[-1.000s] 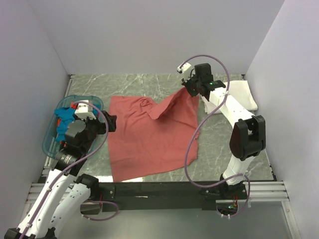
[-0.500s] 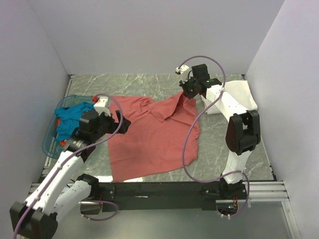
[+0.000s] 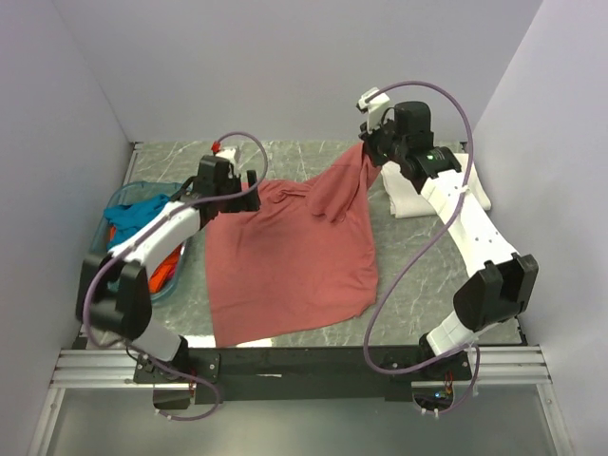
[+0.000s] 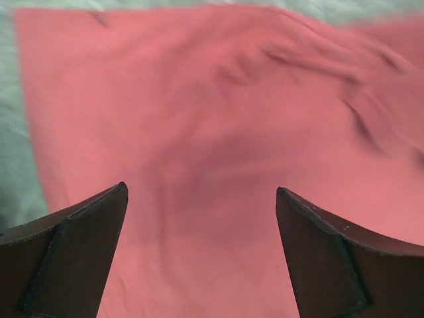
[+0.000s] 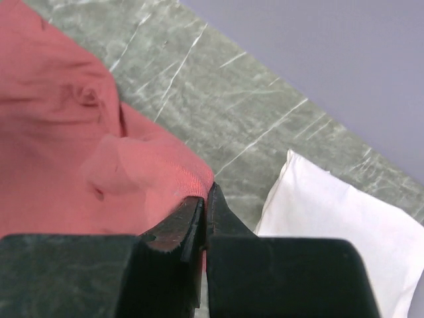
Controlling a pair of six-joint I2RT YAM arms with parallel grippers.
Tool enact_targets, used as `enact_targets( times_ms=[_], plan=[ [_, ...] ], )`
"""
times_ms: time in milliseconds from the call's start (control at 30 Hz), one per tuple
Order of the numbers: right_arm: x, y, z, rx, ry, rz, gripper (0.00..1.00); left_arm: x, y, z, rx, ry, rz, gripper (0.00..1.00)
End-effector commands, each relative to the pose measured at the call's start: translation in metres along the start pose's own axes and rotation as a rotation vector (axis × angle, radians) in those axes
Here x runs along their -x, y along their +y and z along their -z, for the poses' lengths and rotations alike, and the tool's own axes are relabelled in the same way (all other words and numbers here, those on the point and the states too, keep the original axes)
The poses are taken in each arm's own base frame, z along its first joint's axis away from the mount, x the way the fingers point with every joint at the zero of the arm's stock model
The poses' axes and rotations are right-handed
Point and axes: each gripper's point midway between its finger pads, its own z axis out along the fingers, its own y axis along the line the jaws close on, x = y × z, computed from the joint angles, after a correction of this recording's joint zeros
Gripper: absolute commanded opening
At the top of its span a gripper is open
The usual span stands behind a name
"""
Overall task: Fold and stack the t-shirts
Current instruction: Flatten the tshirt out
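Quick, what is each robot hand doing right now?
Left gripper: jaws open, empty, over the red shirt.
Right gripper: jaws shut on the red shirt's edge.

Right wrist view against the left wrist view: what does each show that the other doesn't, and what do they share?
Only the right wrist view: the right gripper shut on an edge of the dusty-red t-shirt, the white t-shirt lying on the table beyond it, and the back wall. Only the left wrist view: the left gripper, wide open and holding nothing, over a spread-out stretch of the red cloth. Both: the dusty-red t-shirt and some of the marbled table.
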Motion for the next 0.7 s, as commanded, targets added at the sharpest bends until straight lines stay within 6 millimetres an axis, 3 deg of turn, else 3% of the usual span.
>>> enact_targets(
  times_ms=[0,67,100,167,200,233,300,333,500,667],
  plan=[
    [0.019,-0.015,0.002,-0.064,-0.064,-0.030,0.00,0.023,0.041,-0.025,0.185,-0.037,0.067,0.99],
    [0.016,-0.011,-0.002,-0.045,-0.061,-0.040,0.00,0.029,0.061,-0.048,0.222,-0.024,0.101,0.98],
    [0.015,-0.011,-0.004,-0.044,-0.056,-0.042,0.00,0.032,0.064,-0.065,0.217,-0.003,0.113,0.95],
    [0.014,-0.011,-0.006,-0.042,-0.056,-0.045,0.00,0.027,0.070,-0.078,0.218,0.058,0.128,0.89],
    [0.014,-0.012,-0.006,-0.043,-0.055,-0.047,0.00,0.044,0.067,-0.084,0.212,0.037,0.129,0.88],
    [0.014,-0.011,-0.006,-0.039,-0.057,-0.047,0.00,0.032,0.072,-0.099,0.228,0.081,0.133,0.88],
    [0.014,-0.012,-0.006,-0.039,-0.060,-0.046,0.00,0.038,0.075,-0.106,0.262,0.087,0.163,0.88],
    [0.014,-0.012,-0.006,-0.037,-0.059,-0.046,0.00,0.027,0.083,-0.118,0.298,0.118,0.166,0.88],
    [0.011,-0.010,-0.009,-0.022,-0.051,-0.047,0.00,0.022,0.102,-0.143,0.410,0.149,0.183,0.85],
    [0.004,-0.009,-0.013,-0.013,-0.034,-0.052,0.00,0.006,0.119,-0.151,0.503,0.227,0.134,0.81]
  ],
)
